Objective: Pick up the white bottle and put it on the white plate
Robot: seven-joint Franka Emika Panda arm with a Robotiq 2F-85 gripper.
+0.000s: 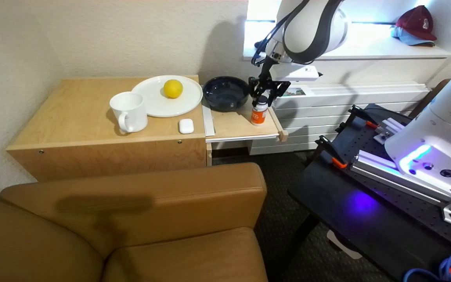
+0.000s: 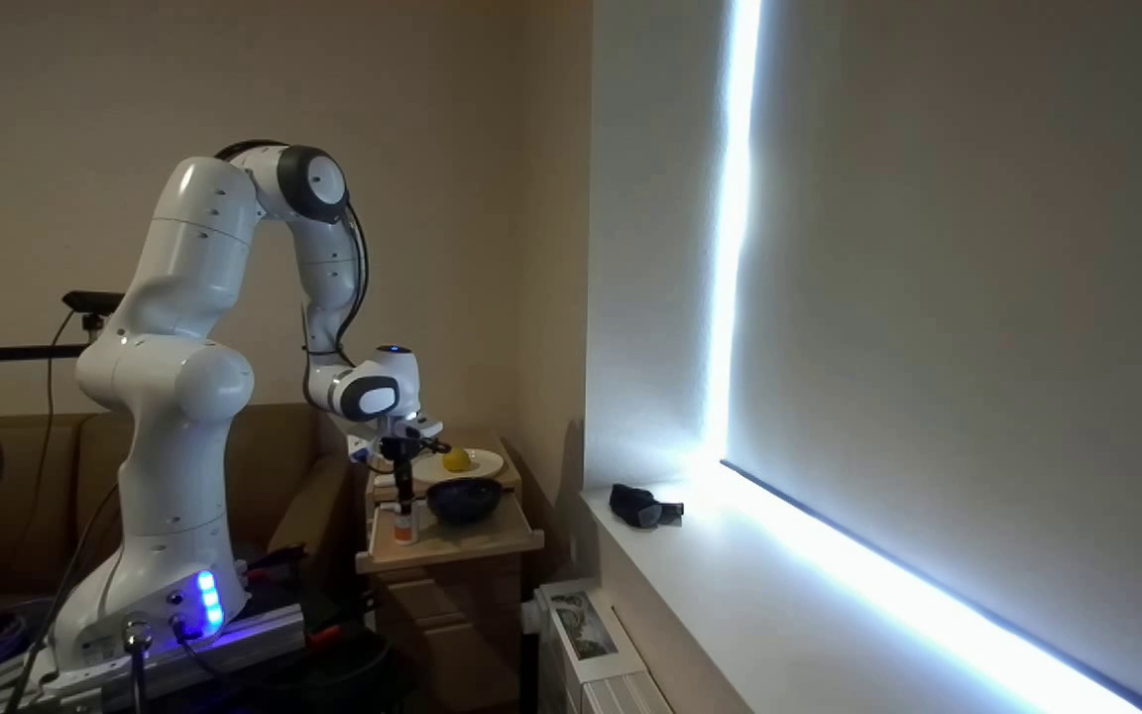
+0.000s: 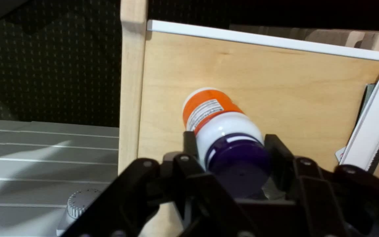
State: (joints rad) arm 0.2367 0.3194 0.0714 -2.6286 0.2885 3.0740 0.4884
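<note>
The white bottle [image 1: 258,116], with an orange-red label and dark purple cap, stands on the pull-out wooden board [image 1: 229,127]. It also shows in an exterior view [image 2: 403,531] and in the wrist view [image 3: 225,128]. My gripper [image 1: 262,102] points down over it. In the wrist view my two black fingers [image 3: 230,148] lie against both sides of the bottle's shoulder, just below the cap, with no clear gap. The bottle's base appears to rest on the board. The white plate [image 1: 157,106] lies on the cabinet top, beyond the dark bowl, and also shows in an exterior view [image 2: 484,464].
A yellow ball-like fruit [image 1: 173,89] sits on the plate. A dark bowl [image 1: 225,94] stands between bottle and plate. A white mug [image 1: 128,111] and small white case [image 1: 186,126] stand near the plate. A wooden lip [image 3: 132,82] edges the board. Wall behind; sofa [image 1: 151,184] in front.
</note>
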